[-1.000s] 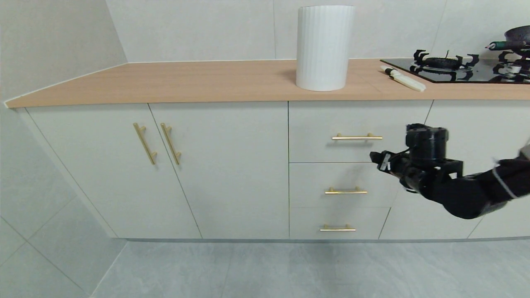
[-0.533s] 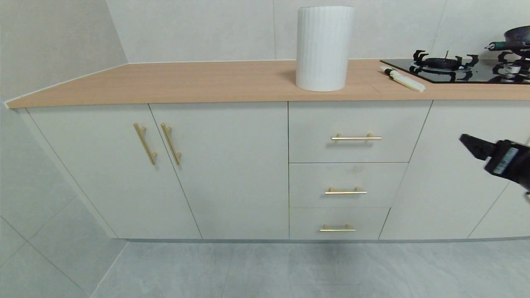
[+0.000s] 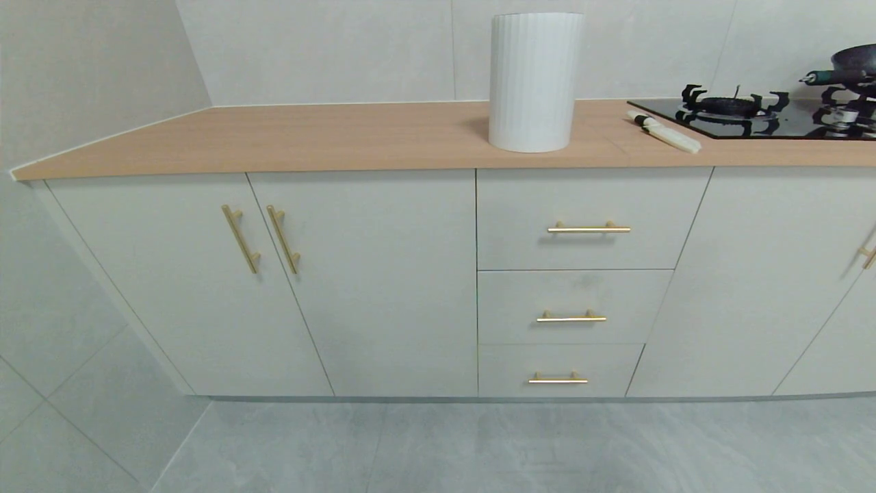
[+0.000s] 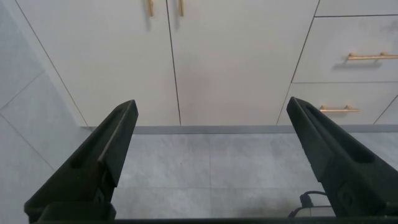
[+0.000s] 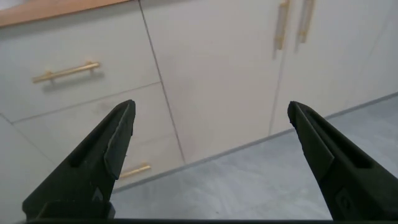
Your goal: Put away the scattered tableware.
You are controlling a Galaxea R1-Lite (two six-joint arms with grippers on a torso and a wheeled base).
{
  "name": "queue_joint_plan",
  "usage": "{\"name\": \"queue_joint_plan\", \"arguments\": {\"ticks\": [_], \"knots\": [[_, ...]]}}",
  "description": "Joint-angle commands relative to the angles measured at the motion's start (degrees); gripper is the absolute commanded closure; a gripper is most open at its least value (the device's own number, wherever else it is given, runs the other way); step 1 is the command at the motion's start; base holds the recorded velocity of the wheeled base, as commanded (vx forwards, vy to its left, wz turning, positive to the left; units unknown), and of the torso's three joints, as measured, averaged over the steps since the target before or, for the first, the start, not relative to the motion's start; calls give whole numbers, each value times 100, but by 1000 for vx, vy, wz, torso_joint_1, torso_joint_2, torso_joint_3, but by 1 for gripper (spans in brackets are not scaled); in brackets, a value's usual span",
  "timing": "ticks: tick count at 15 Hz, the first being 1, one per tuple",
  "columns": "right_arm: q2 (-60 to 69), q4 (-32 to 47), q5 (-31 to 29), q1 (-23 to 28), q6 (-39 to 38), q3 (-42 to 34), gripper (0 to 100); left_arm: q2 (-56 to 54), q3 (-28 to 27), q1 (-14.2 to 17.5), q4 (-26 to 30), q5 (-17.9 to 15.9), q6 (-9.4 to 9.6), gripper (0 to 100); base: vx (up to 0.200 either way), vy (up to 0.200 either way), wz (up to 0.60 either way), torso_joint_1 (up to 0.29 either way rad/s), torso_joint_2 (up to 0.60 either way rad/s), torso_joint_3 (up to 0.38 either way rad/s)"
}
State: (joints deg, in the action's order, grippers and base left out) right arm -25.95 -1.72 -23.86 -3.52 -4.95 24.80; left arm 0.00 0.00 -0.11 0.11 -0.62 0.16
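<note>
Two grippers hang released and hold nothing: the left gripper (image 4: pixel 209 104) faces the foot of the cabinet doors (image 4: pixel 236 56) and the grey floor (image 4: pixel 205 168), and the right gripper (image 5: pixel 210 106) faces a plain cabinet door and the floor. On the wooden counter (image 3: pixel 308 137) a white-bladed knife (image 3: pixel 665 132) with a dark handle lies flat at 3 o'clock of a tall ribbed white cylinder (image 3: pixel 532 81). It is near the cylinder but apart from it, with the black gas hob (image 3: pixel 787 127) just beside it at its 2 o'clock.
</note>
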Motion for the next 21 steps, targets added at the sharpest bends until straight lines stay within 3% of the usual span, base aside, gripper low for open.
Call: {"name": "queue_joint_plan", "arguments": {"ticks": [1, 4, 8, 9, 11, 14, 21], "knots": [[1664, 857, -58, 238, 214, -107, 0, 0, 0, 2, 7, 1, 2, 0, 0, 0, 0, 0, 0, 0], [2543, 1112, 118, 317, 284, -660, 0, 0, 0, 11, -2, 1, 2, 0, 0, 0, 0, 0, 0, 0], [2595, 937, 804, 352, 196, -1416, 0, 0, 0, 2, 7, 1, 2, 0, 0, 0, 0, 0, 0, 0], [2595, 409, 1313, 352, 196, -1873, 0, 0, 0, 11, -2, 1, 2, 0, 0, 0, 0, 0, 0, 0], [2595, -285, 1788, 352, 222, -2480, 0, 0, 0, 2, -2, 1, 2, 0, 0, 0, 0, 0, 0, 0], [2587, -39, 2122, 352, 240, -2480, 0, 0, 0, 2, -2, 1, 2, 0, 0, 0, 0, 0, 0, 0], [2595, 172, 2184, 352, 513, -2480, 0, 0, 0, 2, 7, 1, 2, 0, 0, 0, 0, 0, 0, 0]]}}
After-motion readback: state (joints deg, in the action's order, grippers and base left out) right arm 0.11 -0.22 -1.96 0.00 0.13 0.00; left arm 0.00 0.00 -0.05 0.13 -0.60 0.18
